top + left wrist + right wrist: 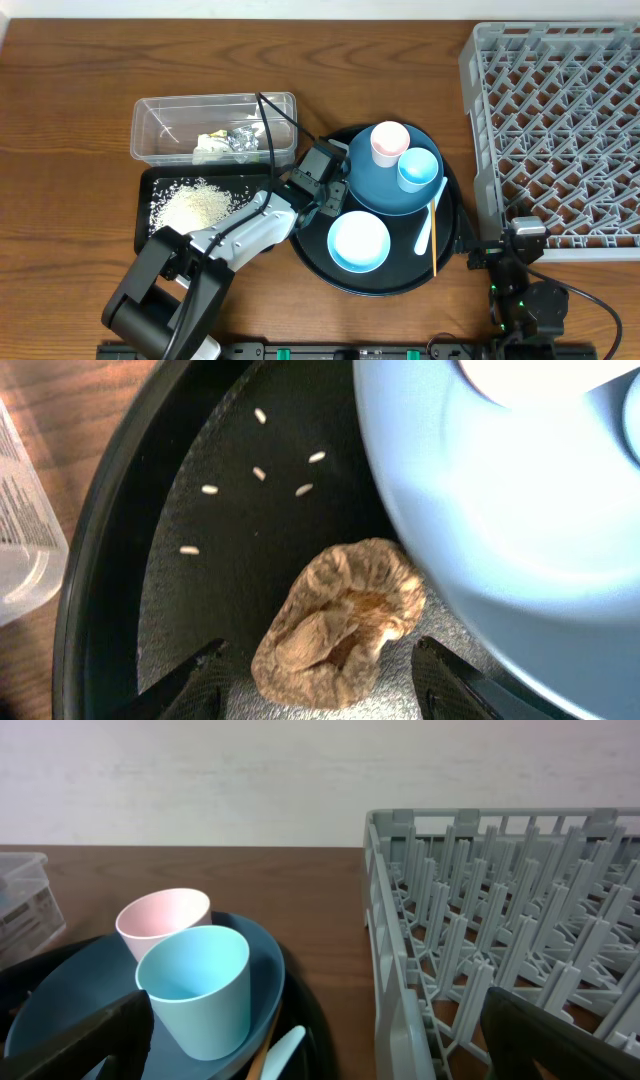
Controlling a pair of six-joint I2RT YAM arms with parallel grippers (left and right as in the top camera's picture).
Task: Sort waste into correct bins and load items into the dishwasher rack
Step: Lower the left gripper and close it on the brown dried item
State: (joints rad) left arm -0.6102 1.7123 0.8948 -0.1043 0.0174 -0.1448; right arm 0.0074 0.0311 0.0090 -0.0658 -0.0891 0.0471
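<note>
A small brown food lump (pixel 340 625) lies on the round black tray (pixel 110 560), close beside the dark blue plate. My left gripper (pixel 320 652) is open, one finger on each side of the lump with a gap to both. Several loose rice grains (pixel 258 473) lie beyond it. From above, the left gripper (pixel 322 200) sits at the round tray's left rim. The dark blue plate (pixel 375 180) carries the pinkish-white cup (pixel 388 141) and the light blue cup (pixel 417 168). My right gripper (pixel 510 248) is open and empty beside the dishwasher rack (pixel 555 130).
The clear tub (pixel 165 125) holds crumpled wrappers (pixel 228 143). The shallow black tray (pixel 150 235) holds a heap of rice (pixel 195 207). A pale blue spoon (pixel 429 222) and a chopstick (pixel 434 240) lie on the round tray's right side. The rack's wall (pixel 395 950) stands near my right gripper (pixel 315 1040).
</note>
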